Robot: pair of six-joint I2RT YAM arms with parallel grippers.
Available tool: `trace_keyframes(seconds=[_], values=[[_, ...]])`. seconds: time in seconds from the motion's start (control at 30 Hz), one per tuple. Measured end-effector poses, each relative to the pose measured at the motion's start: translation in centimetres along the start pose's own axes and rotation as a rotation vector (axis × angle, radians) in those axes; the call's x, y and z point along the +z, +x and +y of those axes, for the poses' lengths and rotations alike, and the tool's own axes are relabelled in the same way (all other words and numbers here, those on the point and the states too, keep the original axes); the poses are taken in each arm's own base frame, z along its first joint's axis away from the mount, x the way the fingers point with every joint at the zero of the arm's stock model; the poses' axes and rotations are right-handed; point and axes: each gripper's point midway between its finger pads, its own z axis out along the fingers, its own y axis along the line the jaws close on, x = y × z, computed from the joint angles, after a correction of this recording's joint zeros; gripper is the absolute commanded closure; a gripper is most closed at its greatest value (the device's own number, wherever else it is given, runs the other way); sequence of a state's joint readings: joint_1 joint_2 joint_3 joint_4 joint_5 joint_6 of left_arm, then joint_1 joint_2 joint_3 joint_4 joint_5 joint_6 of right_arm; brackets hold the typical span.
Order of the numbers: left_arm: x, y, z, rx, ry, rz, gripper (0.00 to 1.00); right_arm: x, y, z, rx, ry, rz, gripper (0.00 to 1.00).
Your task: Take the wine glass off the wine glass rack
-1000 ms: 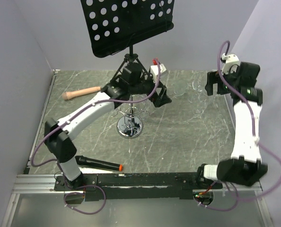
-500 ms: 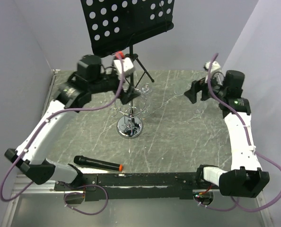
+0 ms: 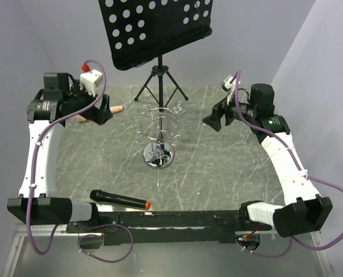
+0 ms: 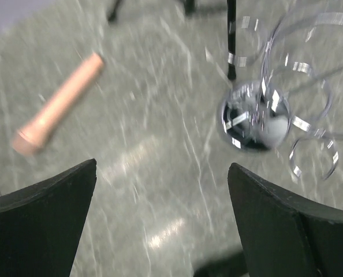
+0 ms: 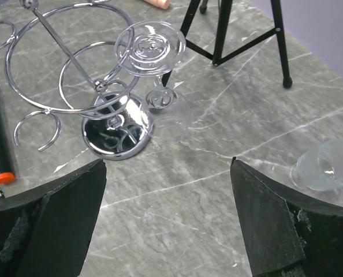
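Observation:
The chrome wine glass rack (image 3: 158, 141) stands mid-table on its round shiny base. A clear wine glass (image 5: 154, 57) hangs upside down from a loop on the rack's far right side; it also shows faintly in the top view (image 3: 179, 109). My right gripper (image 3: 213, 120) is open and empty to the right of the rack, apart from it, and faces the glass (image 5: 168, 164). My left gripper (image 3: 99, 112) is open and empty well to the left of the rack (image 4: 162, 167). The left wrist view is blurred and shows the rack base (image 4: 252, 121).
A black music stand (image 3: 154, 29) on tripod legs (image 5: 223, 29) stands behind the rack. A wooden handle (image 4: 59, 104) lies at the back left. A black microphone (image 3: 119, 199) with an orange end lies near the front. A second clear glass (image 5: 327, 167) lies on the table at right.
My left arm has swung from over the rack back to the far left. My right arm has moved left, toward the rack. Both grippers stay open.

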State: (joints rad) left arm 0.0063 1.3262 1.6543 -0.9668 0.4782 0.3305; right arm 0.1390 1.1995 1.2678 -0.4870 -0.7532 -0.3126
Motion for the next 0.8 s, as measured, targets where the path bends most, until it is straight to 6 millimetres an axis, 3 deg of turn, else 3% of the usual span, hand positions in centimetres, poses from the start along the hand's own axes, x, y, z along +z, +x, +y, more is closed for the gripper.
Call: trace_keyframes(seconds=[0.1, 0.27, 0.53, 0.8], values=[[0.6, 3.8, -0.5, -0.024, 0.041, 0.096, 0.00, 0.4, 0.2, 0.3, -0.003, -0.014, 0.007, 0.10], [0.2, 6.7, -1.8, -0.012, 0.064, 0.133, 0.00, 1.4, 0.3, 0.5, -0.034, -0.043, 0.007, 0.16], [-0.8, 6.5, -3.5, 0.077, 0.134, 0.094, 0.00, 3.2, 3.3, 2.2, -0.119, -0.153, 0.034, 0.23], [0.2, 7.2, -7.8, 0.170, 0.314, 0.137, 0.00, 5.0, 5.0, 2.3, -0.124, -0.179, 0.057, 0.23]])
